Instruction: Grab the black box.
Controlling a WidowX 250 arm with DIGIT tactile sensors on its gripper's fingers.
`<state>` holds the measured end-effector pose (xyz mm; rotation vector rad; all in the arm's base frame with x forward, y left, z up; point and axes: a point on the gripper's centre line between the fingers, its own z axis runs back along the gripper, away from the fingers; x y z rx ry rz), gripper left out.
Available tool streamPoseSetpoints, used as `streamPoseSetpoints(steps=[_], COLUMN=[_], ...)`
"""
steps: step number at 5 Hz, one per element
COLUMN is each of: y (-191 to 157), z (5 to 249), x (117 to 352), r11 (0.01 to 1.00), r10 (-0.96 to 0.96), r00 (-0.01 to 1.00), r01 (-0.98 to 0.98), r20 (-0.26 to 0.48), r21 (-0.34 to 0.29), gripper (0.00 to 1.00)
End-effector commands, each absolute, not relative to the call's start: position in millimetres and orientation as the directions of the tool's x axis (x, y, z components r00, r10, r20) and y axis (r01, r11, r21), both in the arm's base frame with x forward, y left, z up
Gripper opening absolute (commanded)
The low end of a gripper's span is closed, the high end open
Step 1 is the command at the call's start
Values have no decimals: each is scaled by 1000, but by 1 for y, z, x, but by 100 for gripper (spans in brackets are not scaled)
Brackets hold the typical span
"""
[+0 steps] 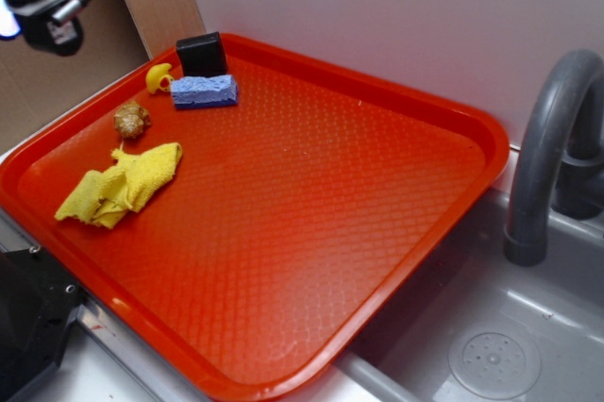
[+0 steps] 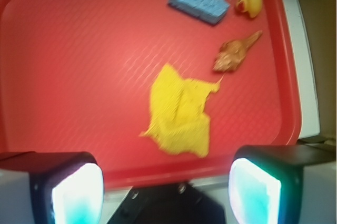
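Black box [image 1: 201, 53] lies seemingly far beyond end effector [image 2: 166, 190].

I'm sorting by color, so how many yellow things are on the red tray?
2: a crumpled yellow cloth near the tray's left side, and a small yellow toy at the far corner, beside the blue sponge and black box. Nothing looks hidden.

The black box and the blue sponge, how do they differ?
The black box is matte black and stands taller at the tray's far corner; the blue sponge is pale blue, porous-looking and lies flat just in front of it. Both are small rectangular blocks, and the gripper touches neither.
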<state>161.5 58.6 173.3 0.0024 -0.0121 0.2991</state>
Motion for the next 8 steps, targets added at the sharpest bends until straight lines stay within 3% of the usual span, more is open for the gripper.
streamPoseSetpoints(steps=[1, 3, 4, 6, 8], y=[112, 84, 100, 137, 167], z=[148, 150, 149, 141, 116], x=[234, 262, 259, 283, 307], r11=[961, 973, 958, 938, 904], r10=[253, -107, -225, -323, -409], r00=[964, 985, 964, 940, 907], r01=[-260, 75, 193, 302, 387], r20=[87, 137, 139, 113, 100], r21=[93, 219, 213, 170, 179], gripper=[100, 100, 100, 100, 100])
